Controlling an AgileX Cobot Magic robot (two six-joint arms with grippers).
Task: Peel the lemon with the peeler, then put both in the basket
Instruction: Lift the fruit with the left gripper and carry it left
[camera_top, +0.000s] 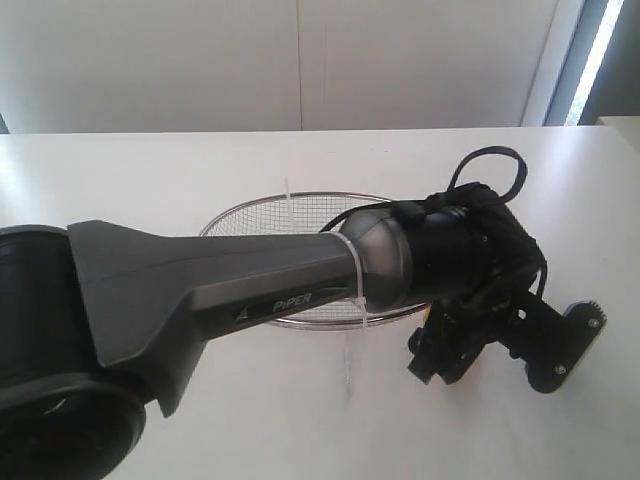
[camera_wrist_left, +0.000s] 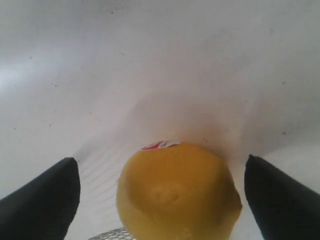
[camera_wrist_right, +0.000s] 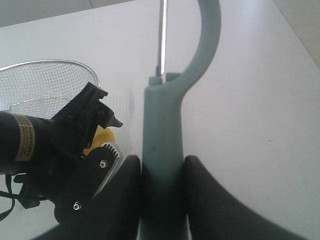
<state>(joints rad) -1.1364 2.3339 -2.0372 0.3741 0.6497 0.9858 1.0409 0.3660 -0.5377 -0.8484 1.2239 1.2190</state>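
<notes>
Lemon (camera_wrist_left: 177, 192) sits, seemingly loose, between wide-open jaws of left gripper (camera_wrist_left: 160, 161); right gripper (camera_wrist_right: 162, 166) clamps peeler (camera_wrist_right: 160, 125).

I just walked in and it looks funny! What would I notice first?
A big black robot arm stretches across the exterior view, hiding part of the wire basket. A bright yellow lemon sits between the fingers of the open left claw, and the right claw grips the teal peeler by its handle.

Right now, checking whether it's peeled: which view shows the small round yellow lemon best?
The left wrist view: the lemon sits close up, skin and sticker plain. The right wrist view shows only a yellow sliver; in the exterior view the left arm hides it.
</notes>
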